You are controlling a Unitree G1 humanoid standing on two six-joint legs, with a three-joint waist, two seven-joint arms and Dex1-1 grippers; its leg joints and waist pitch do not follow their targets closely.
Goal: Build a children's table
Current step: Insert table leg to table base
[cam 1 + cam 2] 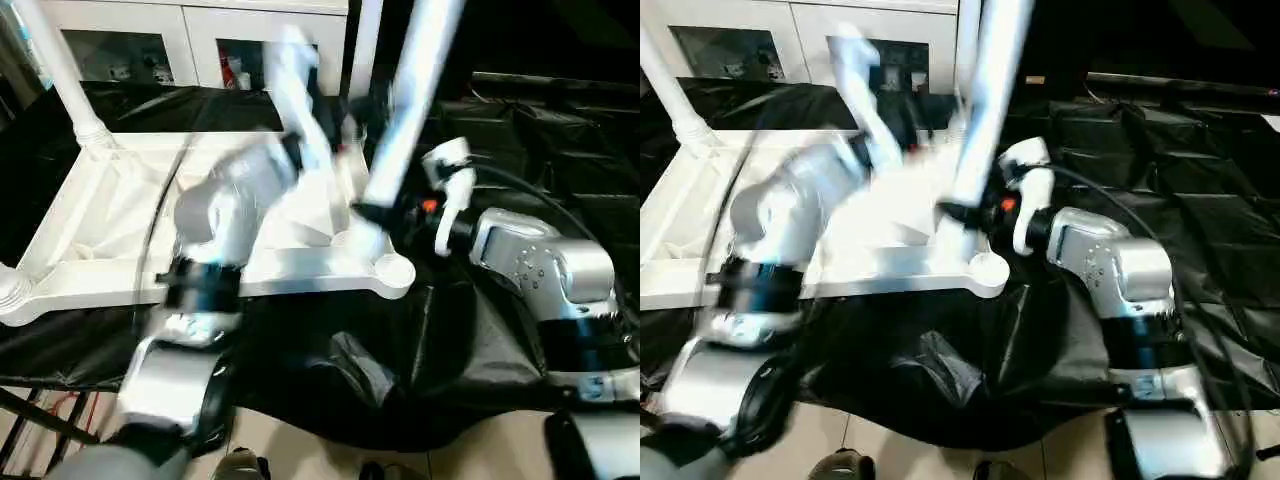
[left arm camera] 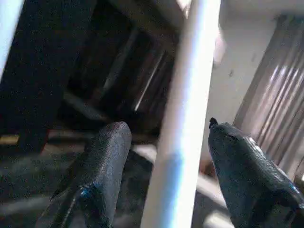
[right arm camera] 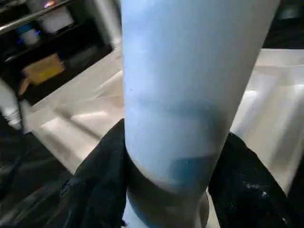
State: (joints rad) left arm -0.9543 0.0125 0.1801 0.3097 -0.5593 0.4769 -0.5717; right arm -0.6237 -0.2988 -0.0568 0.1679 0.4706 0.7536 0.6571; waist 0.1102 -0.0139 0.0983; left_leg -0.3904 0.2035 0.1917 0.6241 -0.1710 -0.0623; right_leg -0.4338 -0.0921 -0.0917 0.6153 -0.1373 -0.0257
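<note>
The table top point(image 1: 120, 230) lies upside down on a counter draped in black sheeting point(image 1: 400, 370), its ribbed underside facing up. In the head views, 2 white legs stand in the far left and far right corner sockets, and another leg point(image 1: 405, 110) is held up, leaning slightly, above the near right corner socket point(image 1: 385, 270). White cabinets point(image 1: 190, 40) stand behind the counter.

The right claw point(image 1: 375, 215) is closed around the lower part of that held leg, well above the socket. The right wrist view shows what the head views cannot: both black fingers point(image 3: 95, 185) press against the tube's sides, with the pale underside of the top spread out behind and a far leg point(image 3: 107, 21) standing upright.

The left arm is blurred in the head views, reaching over the top toward the same leg higher up. The left wrist view gives the detail: the left claw point(image 2: 166, 161) stands open, its 2 fingers point(image 2: 102, 166) on either side of the white tube with a gap at each side, not touching it.
</note>
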